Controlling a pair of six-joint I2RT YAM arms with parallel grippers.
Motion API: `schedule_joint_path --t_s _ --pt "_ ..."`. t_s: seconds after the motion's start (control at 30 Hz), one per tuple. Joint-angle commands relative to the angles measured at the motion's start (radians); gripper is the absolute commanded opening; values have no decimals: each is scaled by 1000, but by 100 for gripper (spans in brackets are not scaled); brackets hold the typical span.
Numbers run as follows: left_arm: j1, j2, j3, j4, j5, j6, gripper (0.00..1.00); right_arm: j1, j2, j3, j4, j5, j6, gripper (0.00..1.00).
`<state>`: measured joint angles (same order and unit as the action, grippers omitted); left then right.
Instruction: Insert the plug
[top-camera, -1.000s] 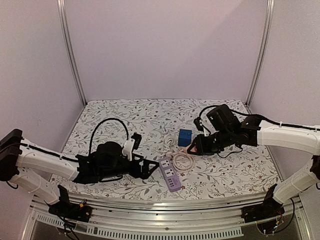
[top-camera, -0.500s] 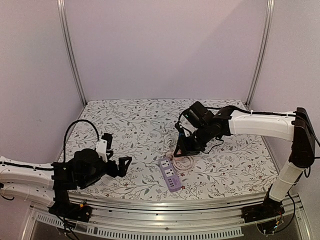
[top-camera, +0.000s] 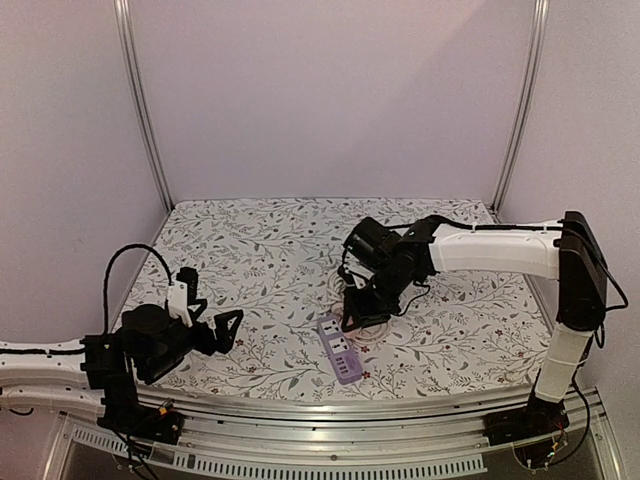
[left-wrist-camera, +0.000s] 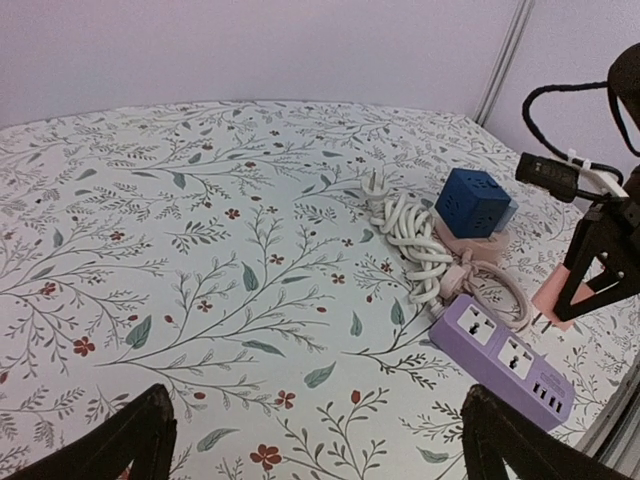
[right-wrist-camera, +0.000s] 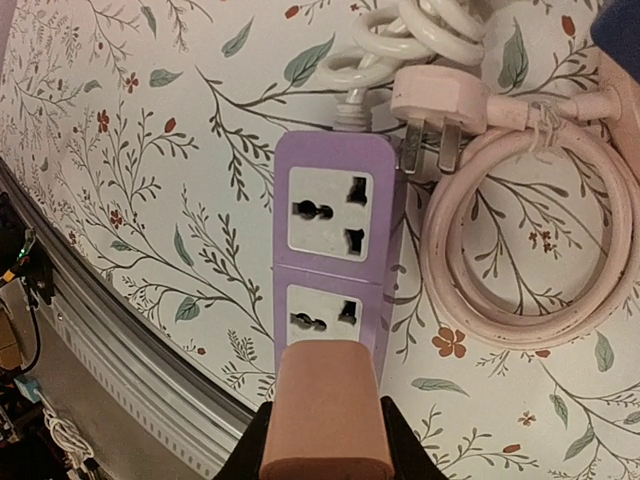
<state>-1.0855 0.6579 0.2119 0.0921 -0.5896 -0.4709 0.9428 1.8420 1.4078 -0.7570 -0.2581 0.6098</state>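
**Top view:** purple power strip (top-camera: 340, 358) near the front edge of the floral table (top-camera: 250, 245). The right claw (top-camera: 351, 318) hangs at the strip's far end. The left claw (top-camera: 222, 326) sits well left of the strip, spread wide.

**Left wrist view:** blue cube (left-wrist-camera: 473, 203) and coiled white cable (left-wrist-camera: 415, 245) lie just beyond the strip.

**Right wrist view:** the right claw is pinching a pink plug (right-wrist-camera: 325, 410), which overlaps the strip's cordless end. A corded plug (right-wrist-camera: 435, 105) lies beside the strip's cord end.

— Overhead?
— Fixed, high behind me, facing forward; far.
— Wrists?
— Left low, looking across; right close, looking straight down; all share the power strip (top-camera: 340, 352).
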Motion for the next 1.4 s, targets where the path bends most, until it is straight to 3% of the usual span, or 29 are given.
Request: schedule_joint_path --t_s 0.0,1.37 --pt "5 -38 -27 -22 -11 14 99 24 30 25 -39 24 30 0" --pt "7 -66 -40 -24 -7 17 99 47 148 120 -96 79 38 0"
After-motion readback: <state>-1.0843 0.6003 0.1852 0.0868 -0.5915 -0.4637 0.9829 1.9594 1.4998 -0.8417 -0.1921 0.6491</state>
